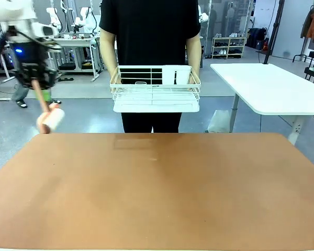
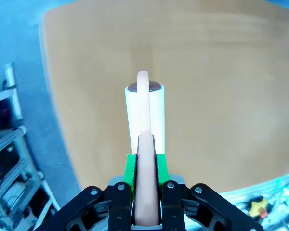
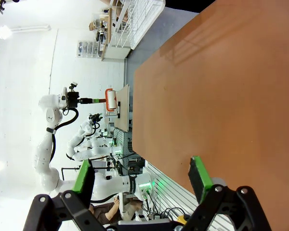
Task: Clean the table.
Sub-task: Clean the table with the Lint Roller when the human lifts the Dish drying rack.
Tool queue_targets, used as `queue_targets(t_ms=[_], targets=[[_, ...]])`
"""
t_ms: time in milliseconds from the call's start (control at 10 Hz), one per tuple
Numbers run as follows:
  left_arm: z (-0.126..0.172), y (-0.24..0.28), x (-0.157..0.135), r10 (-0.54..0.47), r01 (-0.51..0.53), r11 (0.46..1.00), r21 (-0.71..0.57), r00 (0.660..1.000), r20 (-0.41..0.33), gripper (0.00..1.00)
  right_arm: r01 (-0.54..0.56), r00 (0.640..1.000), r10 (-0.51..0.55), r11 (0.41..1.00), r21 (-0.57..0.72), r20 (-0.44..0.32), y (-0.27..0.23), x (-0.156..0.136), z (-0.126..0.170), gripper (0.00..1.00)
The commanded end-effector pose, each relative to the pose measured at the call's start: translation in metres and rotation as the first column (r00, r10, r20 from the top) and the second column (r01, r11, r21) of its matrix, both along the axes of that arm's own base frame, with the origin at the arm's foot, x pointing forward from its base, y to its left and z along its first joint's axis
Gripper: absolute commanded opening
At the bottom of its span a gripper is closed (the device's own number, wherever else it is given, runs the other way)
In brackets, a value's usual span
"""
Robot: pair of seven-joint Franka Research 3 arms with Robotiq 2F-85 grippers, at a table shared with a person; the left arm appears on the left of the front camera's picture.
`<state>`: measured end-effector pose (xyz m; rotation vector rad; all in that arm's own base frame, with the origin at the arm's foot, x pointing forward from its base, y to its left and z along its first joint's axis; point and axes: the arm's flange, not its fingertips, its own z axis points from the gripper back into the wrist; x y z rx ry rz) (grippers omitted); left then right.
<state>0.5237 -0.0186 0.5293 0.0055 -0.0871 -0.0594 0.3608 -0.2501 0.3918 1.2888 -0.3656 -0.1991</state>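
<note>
The left gripper (image 1: pixel 40 91) is clenched on the peach plastic handle of a white-rolled lint roller (image 1: pixel 51 119). It holds the roll ahead of the fingers, probably so it can be laid flat and rolled. At the upper left of the front view the roll hangs by the far-left corner of the reddish-brown matte table (image 1: pixel 157 193), apparently not yet touching it. The right gripper (image 3: pixel 140 174) hovers over the tabletop, fingers released and holding nothing. A person (image 1: pixel 152 31) holds one white wire basket (image 1: pixel 156 99) beyond the far edge, perhaps to keep it off the table. By count: one roller, one basket, two grippers.
</note>
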Motion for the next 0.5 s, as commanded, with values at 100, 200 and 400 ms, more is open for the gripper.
queue_targets(t_ms=[100,200,400], targets=[[-0.001,0.027,-0.006,0.01,-0.009,1.0,-0.02,1.0,0.029,0.21,-0.002,1.0,0.002,1.0,0.006,0.01,0.002,-0.001,0.002,1.0],[-0.005,0.027,-0.007,-0.023,0.027,0.997,-0.072,0.998,0.056,0.21,-0.002,1.0,0.002,1.0,0.006,0.01,0.002,-0.001,0.002,1.0],[0.004,0.037,-0.002,0.04,-0.04,0.999,0.027,0.999,0.01,0.21,-0.002,1.0,0.002,1.0,0.006,0.01,0.002,-0.001,0.002,1.0]])
